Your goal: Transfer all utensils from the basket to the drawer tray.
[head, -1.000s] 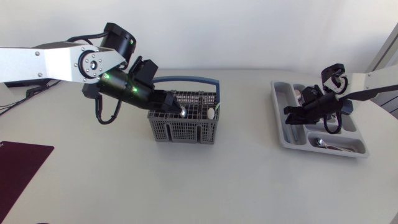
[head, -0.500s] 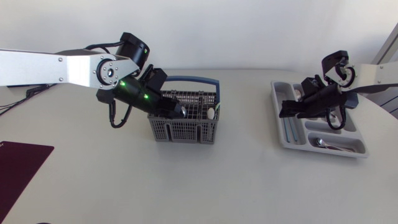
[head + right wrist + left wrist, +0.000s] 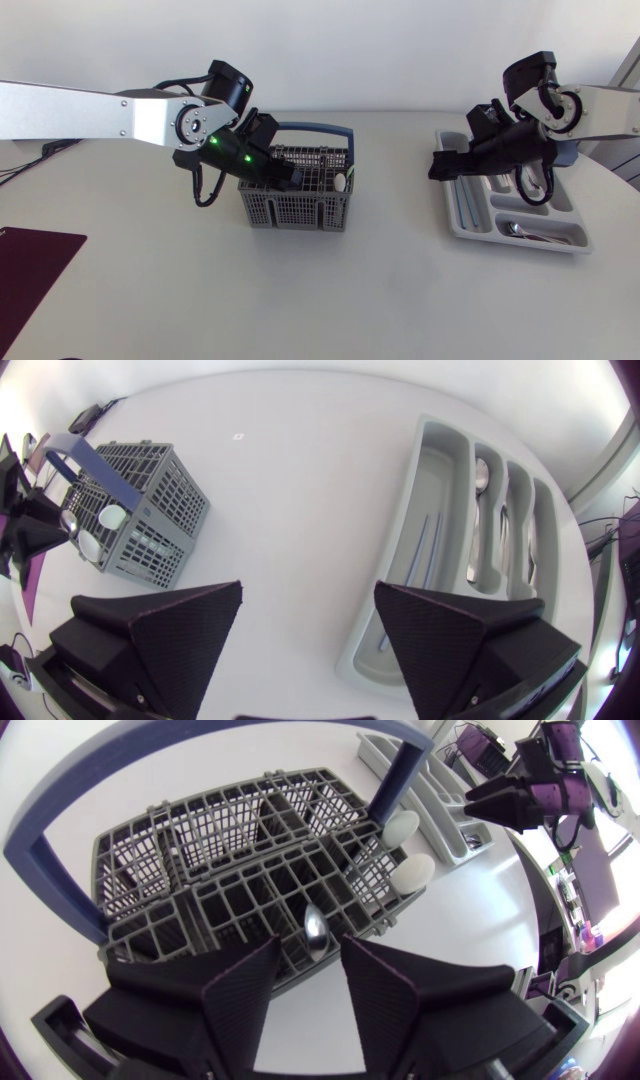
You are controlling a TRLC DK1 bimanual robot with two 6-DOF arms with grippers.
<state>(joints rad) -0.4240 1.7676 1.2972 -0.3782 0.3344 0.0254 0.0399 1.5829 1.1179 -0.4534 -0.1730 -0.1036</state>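
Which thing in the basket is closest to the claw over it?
The silver spoon, right ahead of the left gripper and its open fingers. The two white utensils sit farther off, by the blue handle.

L arm (image 3: 100, 108) comes in from L edge of head view. Its silver-grey upper link runs nearly level, w/ black elbow joint (image 3: 228, 85) at the high pt. From there the black forearm, w/ green LEDs (image 3: 214, 142) lit, slopes down toward mid-worktop. L jaws point down & fwd, low, w/ a narrow gap btwn them in wrist view, so parted. R arm (image 3: 605, 108) enters from R edge w/ a pale link & black wrist joint (image 3: 530, 75) on top. It bends so R jaws point across toward L arm's side, held above worktop. R jaws spread wide apart.
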